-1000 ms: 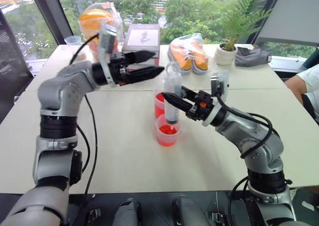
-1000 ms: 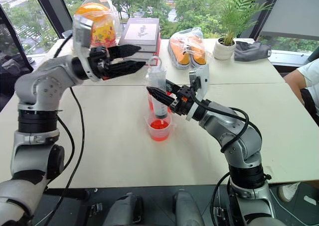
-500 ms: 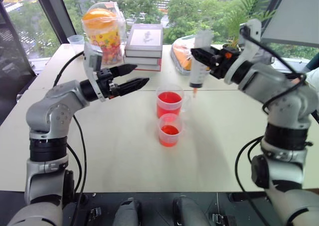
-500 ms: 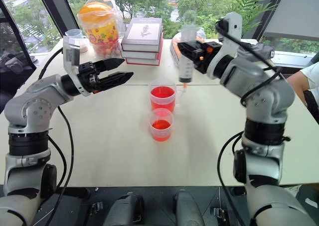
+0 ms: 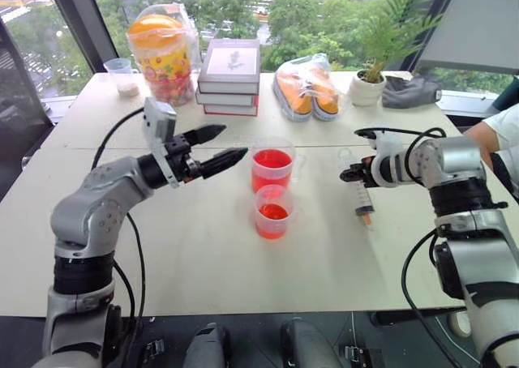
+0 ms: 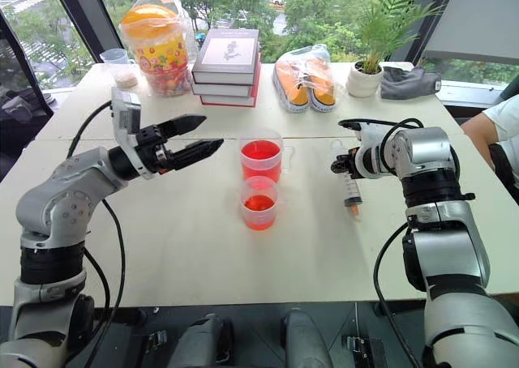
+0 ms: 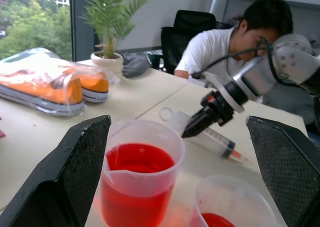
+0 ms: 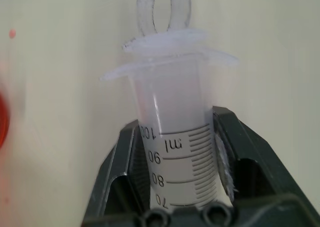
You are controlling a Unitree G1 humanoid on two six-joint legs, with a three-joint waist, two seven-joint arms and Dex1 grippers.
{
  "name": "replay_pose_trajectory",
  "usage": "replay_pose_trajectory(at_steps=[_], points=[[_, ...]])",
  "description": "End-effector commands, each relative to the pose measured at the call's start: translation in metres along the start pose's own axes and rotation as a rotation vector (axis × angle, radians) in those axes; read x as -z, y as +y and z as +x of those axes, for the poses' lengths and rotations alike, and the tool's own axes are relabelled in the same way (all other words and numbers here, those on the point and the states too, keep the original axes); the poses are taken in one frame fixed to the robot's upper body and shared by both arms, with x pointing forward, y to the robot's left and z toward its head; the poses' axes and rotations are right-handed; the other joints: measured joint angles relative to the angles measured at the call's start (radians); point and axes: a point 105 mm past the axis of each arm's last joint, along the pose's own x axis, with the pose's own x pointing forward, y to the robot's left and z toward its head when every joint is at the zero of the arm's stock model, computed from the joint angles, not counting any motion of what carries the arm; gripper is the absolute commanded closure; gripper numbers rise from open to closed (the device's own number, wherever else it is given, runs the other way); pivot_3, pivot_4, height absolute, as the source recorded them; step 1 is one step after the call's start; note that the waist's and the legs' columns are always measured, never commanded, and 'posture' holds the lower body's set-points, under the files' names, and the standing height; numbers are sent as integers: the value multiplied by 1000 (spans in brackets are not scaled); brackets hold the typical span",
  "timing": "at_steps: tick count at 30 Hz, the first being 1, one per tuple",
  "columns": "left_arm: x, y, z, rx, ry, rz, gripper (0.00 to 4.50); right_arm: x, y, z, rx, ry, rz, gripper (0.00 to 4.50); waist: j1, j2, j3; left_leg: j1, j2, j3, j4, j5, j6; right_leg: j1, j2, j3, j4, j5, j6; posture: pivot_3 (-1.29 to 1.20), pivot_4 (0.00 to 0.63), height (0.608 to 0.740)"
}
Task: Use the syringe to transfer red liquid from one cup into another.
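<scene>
White tabletop (image 5: 203, 254) fills the middle of the frame. Centre, the larger cup (image 5: 272, 169) stands touching the smaller cup (image 5: 273, 211). Left tool (image 5: 219, 145) gapes empty. Centre right, the right tool (image 5: 354, 173) grips the syringe (image 5: 361, 196) lying flat.

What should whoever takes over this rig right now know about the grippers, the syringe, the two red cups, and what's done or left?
Left gripper: open, empty, hovering left of the larger cup.
Right gripper: fingers either side of the syringe barrel, which lies on the table right of the cups, tip toward the robot.
Smaller cup: just in front of the larger one.
Done: both cups hold red liquid; syringe set down.
Left: release the syringe and retract.
</scene>
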Motion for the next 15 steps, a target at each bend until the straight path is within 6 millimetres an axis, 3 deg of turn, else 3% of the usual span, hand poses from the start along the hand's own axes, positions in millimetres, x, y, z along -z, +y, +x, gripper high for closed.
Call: replay_pose_trajectory(at_steps=[1,3,4,7,11,15], points=[[-9,-8,4,21,-19,60,0,-8,-9,1,17,-27,-14,1215,2,0,0,0,0,0,0,0,0,0,0,0,0,0,0,0,150,740],[-8,-8,3,20,-15,61,0,-12,-13,-2,33,-34,-38,232,1,0,0,0,0,0,0,0,0,0,0,0,0,0,0,0,150,740],[-8,-7,3,20,-13,62,0,-14,-13,-3,30,-42,-49,105,1,0,0,0,0,0,0,0,0,0,0,0,0,0,0,0,150,740],[-5,-6,3,18,12,73,0,-27,-14,-16,9,-93,-114,105,0,0,0,0,0,0,0,0,0,0,0,0,0,0,0,0,150,740],[3,-4,-1,21,62,85,0,-49,-14,-57,-35,-242,-264,105,5,1,1,-1,0,0,-1,0,0,-2,0,0,0,0,0,0,150,740],[5,2,-5,15,85,88,0,-35,13,-103,-198,-322,-470,105,22,1,1,-1,0,0,-2,0,0,-2,0,-1,-1,-1,1,0,150,740]])
